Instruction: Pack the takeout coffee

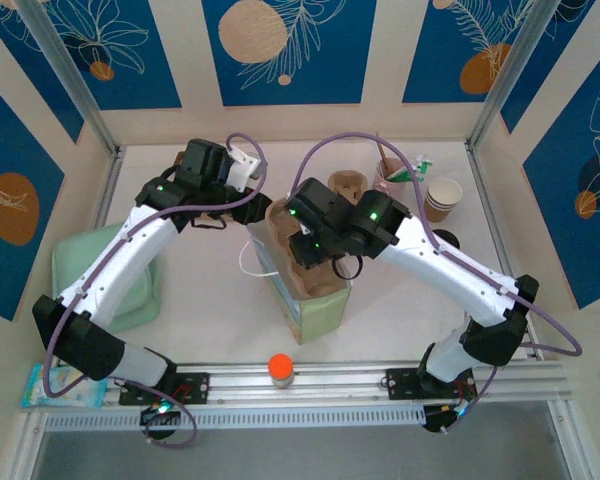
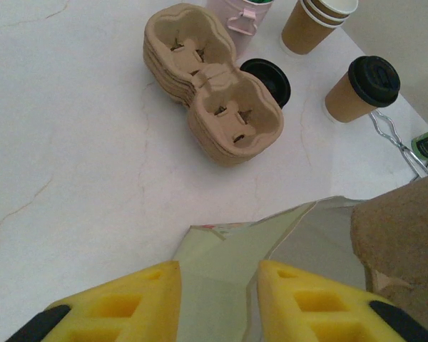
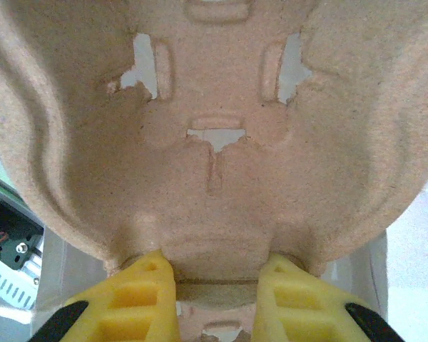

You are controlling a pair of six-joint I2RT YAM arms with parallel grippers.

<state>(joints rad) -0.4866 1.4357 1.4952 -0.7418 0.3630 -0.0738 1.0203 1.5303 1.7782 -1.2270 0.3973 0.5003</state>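
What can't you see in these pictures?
Inside the bag: top view, covered by the cup carrier and right arm.
What lies beyond the cup carrier: right wrist view, it blocks that.
Lidded cup: top view, mostly behind the right arm.
Bag's lower part: left wrist view, cut by the bottom edge.

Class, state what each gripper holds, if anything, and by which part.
Right gripper: the cup carrier, pinched at its narrow middle. Left gripper: the bag rim sits between its jaws; grip unclear.
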